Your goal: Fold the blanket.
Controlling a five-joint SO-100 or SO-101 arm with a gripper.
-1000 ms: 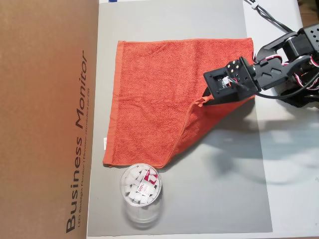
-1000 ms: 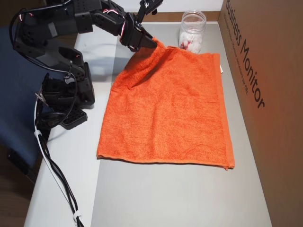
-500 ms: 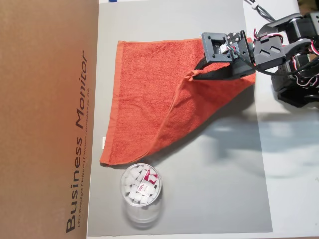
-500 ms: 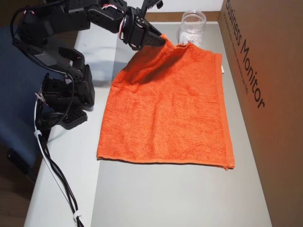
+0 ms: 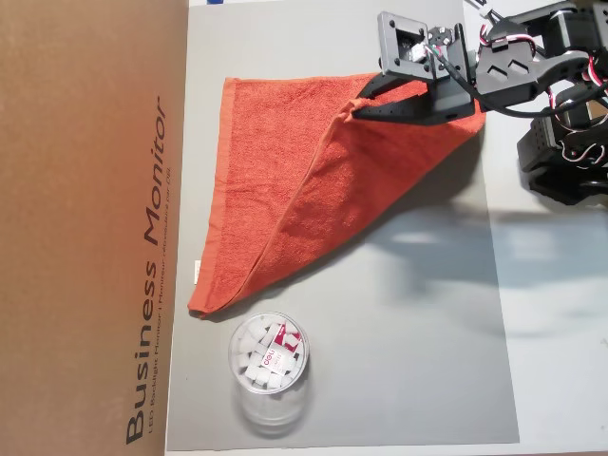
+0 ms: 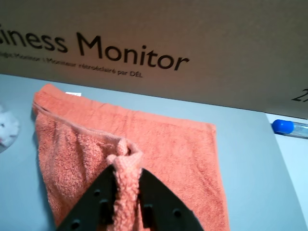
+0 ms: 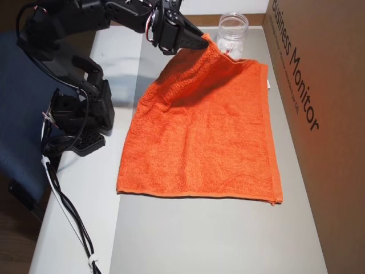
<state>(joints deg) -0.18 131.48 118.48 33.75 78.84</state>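
Wrist view, bottom centre of frame: gripper [image 6: 126, 169] is clenched on a bunched corner of the blanket [image 6: 168, 159]; the terry cloth is pinched between the two black fingers [image 6: 159, 202] and rises above their tips as a small knot. Beyond the knot the orange-red cloth spreads toward the upper left, a hemmed band along its far edge. A small white tag [image 6: 73, 94] shows at the upper-left corner of the cloth.

An overhead view: gripper [image 5: 356, 112] sits in the upper centre of frame, with the blanket [image 5: 285, 171] corner lifted and drawn over the rest of the cloth, giving a diagonal fold edge that runs down to the lower-left corner. The remaining cloth lies flat on the grey mat [image 5: 408, 332]. A clear jar [image 5: 269, 366] of white pieces stands just below that lower-left corner.

Behind the blanket: a brown cardboard box [image 6: 192, 38] printed "Business Monitor" fills the top of the wrist frame. A blue-capped object [image 6: 283, 126] lies at the right edge; identity unclear.

The other overhead view: arm base [image 7: 77, 120] stands at left of frame, off the mat.
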